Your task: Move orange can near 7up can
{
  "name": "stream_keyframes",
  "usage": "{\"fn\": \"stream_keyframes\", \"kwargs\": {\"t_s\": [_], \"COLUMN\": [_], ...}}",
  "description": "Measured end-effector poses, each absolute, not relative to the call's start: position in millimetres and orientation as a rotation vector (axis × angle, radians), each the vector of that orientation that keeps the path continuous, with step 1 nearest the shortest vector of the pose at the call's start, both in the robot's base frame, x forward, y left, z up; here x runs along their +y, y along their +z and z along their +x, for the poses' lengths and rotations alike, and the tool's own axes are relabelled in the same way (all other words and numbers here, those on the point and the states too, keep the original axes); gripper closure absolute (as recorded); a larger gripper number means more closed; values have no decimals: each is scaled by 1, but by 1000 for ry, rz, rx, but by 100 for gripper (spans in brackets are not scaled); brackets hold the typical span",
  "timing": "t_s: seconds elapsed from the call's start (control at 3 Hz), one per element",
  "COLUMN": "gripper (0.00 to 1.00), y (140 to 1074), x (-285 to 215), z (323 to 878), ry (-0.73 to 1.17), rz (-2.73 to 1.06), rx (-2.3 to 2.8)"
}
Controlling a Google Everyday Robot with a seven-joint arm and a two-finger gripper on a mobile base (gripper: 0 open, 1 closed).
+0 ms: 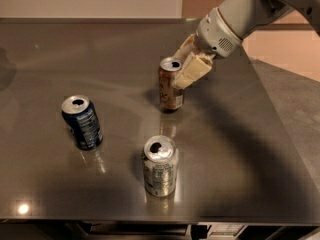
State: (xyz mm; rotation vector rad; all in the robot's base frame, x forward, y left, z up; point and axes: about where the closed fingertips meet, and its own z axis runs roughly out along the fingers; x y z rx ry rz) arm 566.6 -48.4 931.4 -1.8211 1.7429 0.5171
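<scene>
Reaching in from the upper right, the arm (pixel 240 14) places the gripper (pixel 184 69) at the top of the orange can (pixel 170 93), against the can's right shoulder and overlapping its rim. Contact with the can is evident. Whether the gripper is clamped on the can or merely resting against it cannot be told from this angle. The orange can is roughly upright, directly below and just left of the gripper, with its base slightly off the grey table (pixel 240 154). The 7up can (pixel 160 168) stands upright nearer the camera than the gripper and slightly to its left, well apart from the orange can. A dark blue can (pixel 82 124) stands far to the gripper's left and somewhat nearer the camera, leaning slightly, apart from both other cans.
</scene>
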Motion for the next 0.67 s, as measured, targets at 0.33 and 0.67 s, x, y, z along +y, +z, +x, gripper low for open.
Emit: {"fn": "stream_keyframes", "kwargs": {"t_s": [0.33, 0.67], "gripper": [100, 100], "y": [930, 930], "x": [-74, -98], "z": [542, 511], "ry": [577, 617], "rz": [-1870, -1943], "rx": [1696, 1602]}}
